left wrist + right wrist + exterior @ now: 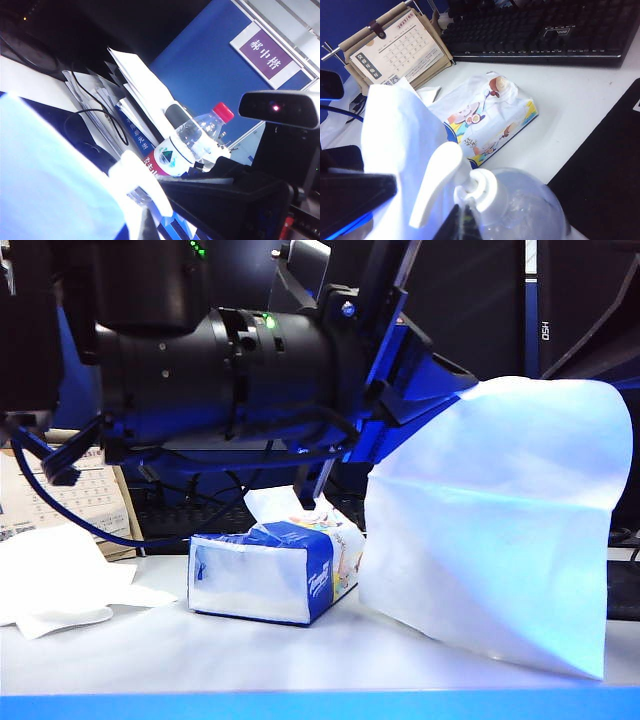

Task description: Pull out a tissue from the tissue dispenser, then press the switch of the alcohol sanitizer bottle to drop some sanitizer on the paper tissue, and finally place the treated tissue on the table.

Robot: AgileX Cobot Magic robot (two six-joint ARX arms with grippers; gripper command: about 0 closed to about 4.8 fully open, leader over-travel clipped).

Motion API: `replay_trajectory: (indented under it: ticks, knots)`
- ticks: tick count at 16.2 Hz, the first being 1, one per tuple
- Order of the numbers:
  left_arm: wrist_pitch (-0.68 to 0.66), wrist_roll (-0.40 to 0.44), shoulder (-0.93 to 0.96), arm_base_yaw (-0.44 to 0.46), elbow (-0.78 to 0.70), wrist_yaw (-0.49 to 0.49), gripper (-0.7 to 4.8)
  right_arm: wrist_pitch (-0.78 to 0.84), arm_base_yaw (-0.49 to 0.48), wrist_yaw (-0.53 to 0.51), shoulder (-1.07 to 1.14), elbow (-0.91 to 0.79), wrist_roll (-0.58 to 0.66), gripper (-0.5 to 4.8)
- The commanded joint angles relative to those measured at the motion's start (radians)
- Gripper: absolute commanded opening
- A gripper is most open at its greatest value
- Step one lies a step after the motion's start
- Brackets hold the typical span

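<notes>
My left gripper [425,390] holds the tissue [500,520] by its top edge, so the wide white sheet hangs down to the table [300,660]. In the left wrist view the tissue [50,175] fills the near side beside my left gripper [152,222]. My right gripper [462,222] is shut, its dark tips against the white switch [440,185] on the alcohol sanitizer bottle [530,210]. The nozzle points at the tissue [400,135]. The tissue dispenser [270,575] [485,117] lies behind. The tissue hides the bottle in the exterior view. No sanitizer shows.
A desk calendar [395,50] stands beside the pack, with a black keyboard [535,30] behind and a black mat [605,175] alongside. Loose white tissues [60,585] lie at the left. A water bottle [195,140] and stacked papers [135,95] stand further off.
</notes>
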Motion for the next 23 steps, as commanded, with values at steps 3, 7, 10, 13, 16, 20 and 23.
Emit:
replay_trajectory:
  ticks: [3,7,10,13,16,20,23]
  knots:
    - [0.031,-0.003,-0.002,0.000,0.004,0.006,-0.06,0.040,0.000,-0.025,-0.002,0.002,0.019,-0.04]
    - [0.031,0.001,-0.002,0.000,0.004,0.006,-0.06,0.055,0.001,-0.026,0.000,0.002,0.028,-0.04]
    - [0.031,0.001,-0.002,0.000,0.004,0.005,-0.06,0.059,0.001,-0.050,0.021,0.002,0.035,-0.04]
    - [0.031,0.013,-0.002,0.001,0.004,-0.003,-0.06,0.132,0.001,-0.109,0.096,0.002,0.059,-0.04]
    - [0.031,0.023,-0.002,0.015,0.004,-0.005,-0.06,0.152,0.006,-0.116,0.098,0.003,0.077,-0.04]
    - [0.030,0.023,-0.002,0.047,0.004,-0.004,-0.06,0.152,0.006,-0.133,0.098,0.003,0.103,-0.04]
    - [0.027,0.023,-0.002,0.051,0.004,-0.001,-0.06,0.153,0.006,-0.133,0.098,0.003,0.125,-0.04]
